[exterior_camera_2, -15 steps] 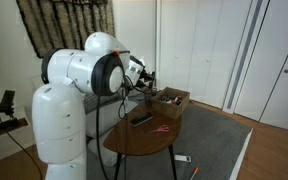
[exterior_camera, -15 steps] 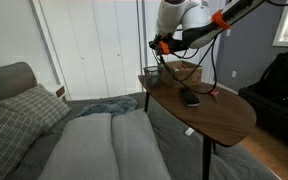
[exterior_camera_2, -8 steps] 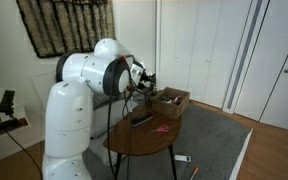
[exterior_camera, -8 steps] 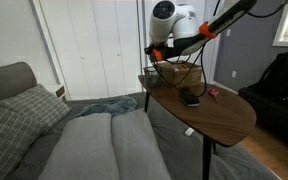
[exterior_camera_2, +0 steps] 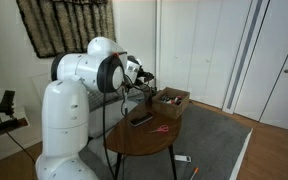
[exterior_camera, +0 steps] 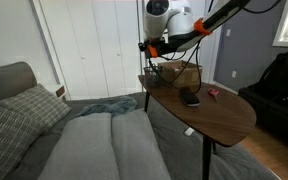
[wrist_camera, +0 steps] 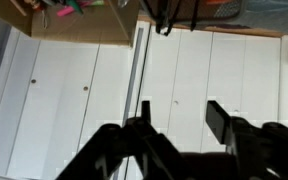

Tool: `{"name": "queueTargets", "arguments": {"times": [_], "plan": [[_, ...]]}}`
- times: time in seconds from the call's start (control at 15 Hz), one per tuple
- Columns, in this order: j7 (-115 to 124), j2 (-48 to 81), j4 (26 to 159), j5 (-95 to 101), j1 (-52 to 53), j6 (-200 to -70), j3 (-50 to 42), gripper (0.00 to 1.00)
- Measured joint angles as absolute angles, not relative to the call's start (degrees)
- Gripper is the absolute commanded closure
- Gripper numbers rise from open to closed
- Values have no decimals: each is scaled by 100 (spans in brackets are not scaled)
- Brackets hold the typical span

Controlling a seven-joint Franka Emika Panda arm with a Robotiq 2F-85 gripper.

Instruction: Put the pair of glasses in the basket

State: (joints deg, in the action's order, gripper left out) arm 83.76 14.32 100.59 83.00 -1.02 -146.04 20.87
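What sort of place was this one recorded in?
Most likely a home living room or bedroom: a grey couch with cushions, white closet doors behind it, and a small wooden side table holding a cardboard box.

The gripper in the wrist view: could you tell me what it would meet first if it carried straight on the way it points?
Most likely the white closet doors; the gripper points at them and nothing shows between, though depth is unclear.

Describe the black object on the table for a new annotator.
Find the brown oval table. Beside the cardboard box lies a solid black oblong object. It is flat and dark, unlike the tan box, and bigger than the tiny red item.
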Motion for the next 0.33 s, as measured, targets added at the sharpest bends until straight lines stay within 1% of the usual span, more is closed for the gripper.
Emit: {"name": "queueTargets", "arguments": {"times": [0.07,0.13,0.33], "plan": [[8465,1246,10100,8352,-103,-14604,2087,2],[8626,1014,10165,8478,-104,-14612,2087,0],[9433,191,10492,9057,-102,-14651,2091,0]]}}
